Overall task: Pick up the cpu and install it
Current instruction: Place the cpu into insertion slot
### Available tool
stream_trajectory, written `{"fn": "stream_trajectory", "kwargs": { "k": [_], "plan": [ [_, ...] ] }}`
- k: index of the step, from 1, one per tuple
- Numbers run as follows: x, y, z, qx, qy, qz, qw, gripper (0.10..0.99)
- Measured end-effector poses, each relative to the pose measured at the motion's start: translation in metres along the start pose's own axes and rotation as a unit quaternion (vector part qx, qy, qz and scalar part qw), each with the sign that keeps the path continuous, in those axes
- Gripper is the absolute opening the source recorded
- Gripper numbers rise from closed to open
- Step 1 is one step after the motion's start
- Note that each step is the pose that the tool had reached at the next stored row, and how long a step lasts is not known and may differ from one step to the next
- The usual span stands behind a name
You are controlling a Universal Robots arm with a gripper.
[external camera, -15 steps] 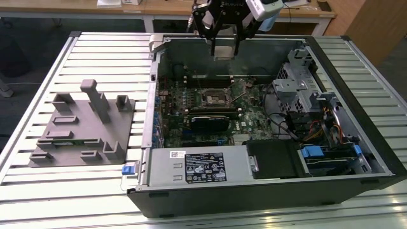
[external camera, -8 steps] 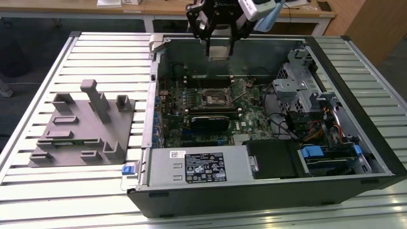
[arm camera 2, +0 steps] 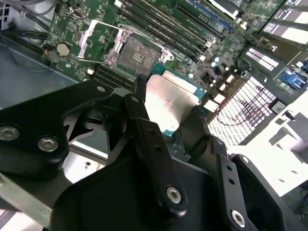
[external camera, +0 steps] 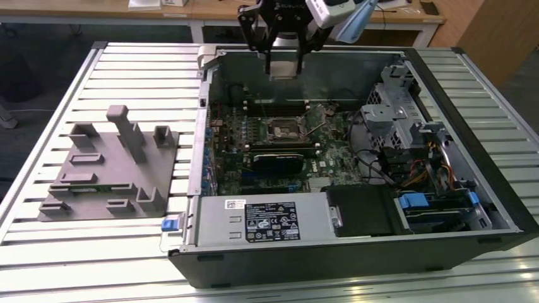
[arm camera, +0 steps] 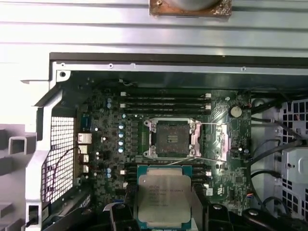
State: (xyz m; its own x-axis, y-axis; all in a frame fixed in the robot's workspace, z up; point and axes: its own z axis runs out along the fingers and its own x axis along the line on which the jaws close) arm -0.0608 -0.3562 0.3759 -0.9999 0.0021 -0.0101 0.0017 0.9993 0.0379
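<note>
Inspection found the gripper (arm camera: 164, 206) clamped on the cpu (arm camera: 164, 199), with its dark fingers (arm camera: 198, 204) pressed against two opposite edges of the chip. The cpu hung above the open computer case (external camera: 337, 262). It was clear of the socket (arm camera: 171, 138) and not seated in it. In the first wrist view it appeared just beside the socket, over a bank of memory slots (arm camera: 166, 100). The chip was a thin square with a pale, brushed silvery metal face on a teal-green carrier edge. Its face carried several lines of dark print, which could not be made out. The socket was a dark square recess in a bright metal frame. Its hinged retaining plate (arm camera: 219, 142) and wire lever were swung open to one side of it. The motherboard (arm camera: 231, 159) around the socket was green and densely populated, with long black slots flanking the socket on two sides. A round silver coin cell (arm camera: 235, 111) lay near the socket, beyond the open plate. Well apart from the socket, a white printed label (external camera: 271, 221) sat on a grey metal box inside the case. Its text was not legible. Farther from the socket, outside the case on the exterior view's left, a grey moulded fixture (external camera: 110, 167) stood on the slatted metal table (external camera: 84, 265).
</note>
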Motion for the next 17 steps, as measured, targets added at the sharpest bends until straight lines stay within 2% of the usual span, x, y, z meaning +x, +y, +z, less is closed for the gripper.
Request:
{"fn": "stream_trajectory", "kwargs": {
  "k": [3,8,12,17],
  "plan": [
    [0.0009,0.0,0.0001,0.0002,-0.0002,0.008,1.0,0.533],
    [0.001,0.0002,0.0006,0.0004,-0.0014,0.036,0.9994,0.533],
    [0.001,0.0002,0.001,0.0007,-0.0024,0.064,0.9979,0.533],
    [0.001,0.0002,0.0014,0.0011,-0.0037,0.098,0.9952,0.533]
  ]
}}
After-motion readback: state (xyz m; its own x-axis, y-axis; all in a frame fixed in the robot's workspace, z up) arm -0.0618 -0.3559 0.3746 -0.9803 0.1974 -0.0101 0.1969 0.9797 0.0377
